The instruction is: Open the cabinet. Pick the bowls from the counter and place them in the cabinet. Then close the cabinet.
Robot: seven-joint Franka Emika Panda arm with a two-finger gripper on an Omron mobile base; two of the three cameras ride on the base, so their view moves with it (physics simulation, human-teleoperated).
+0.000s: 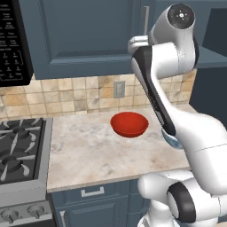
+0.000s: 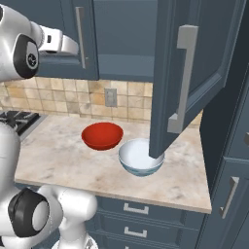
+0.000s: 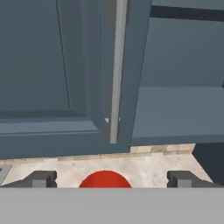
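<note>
Gripper (image 3: pixel 111 179) hanging wide open, empty. Glossy red bowl (image 2: pixel 102 135) and white bowl (image 2: pixel 141 157) sitting mid-counter (image 2: pixel 58 155); marbled slab. Panelled cabinet (image 2: pixel 194 63) door standing open.

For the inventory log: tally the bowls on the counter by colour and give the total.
Red bowl: 1
White bowl: 1
Total on the counter: 2
</note>
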